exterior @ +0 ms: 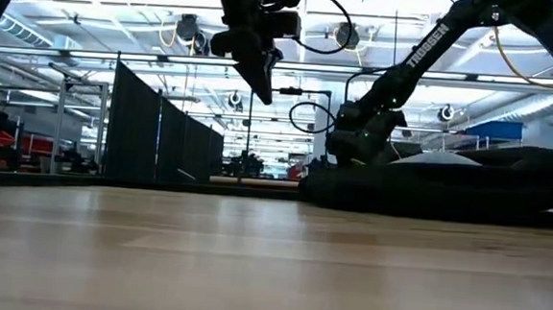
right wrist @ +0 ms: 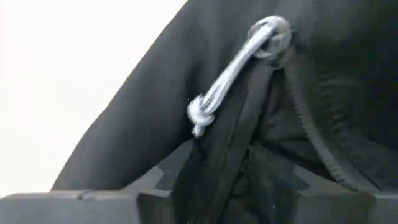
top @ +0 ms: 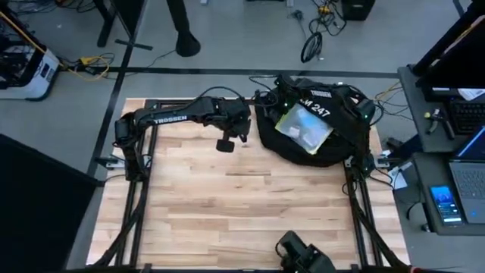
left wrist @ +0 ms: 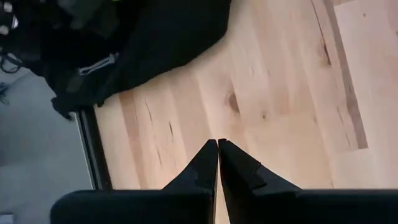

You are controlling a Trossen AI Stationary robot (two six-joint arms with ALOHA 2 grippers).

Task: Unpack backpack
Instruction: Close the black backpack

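Zipper cord [right wrist: 233,65] dangles right before the right fingers [right wrist: 217,186], apparently pinching the backpack [top: 318,125] seam, while the left fingers [left wrist: 217,163] hover closed, empty; unpacking seems barely begun.

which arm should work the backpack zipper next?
Right, probably. Its tool is already at the backpack, beside the zipper cord. The left tool hangs shut over bare table, clear of it.
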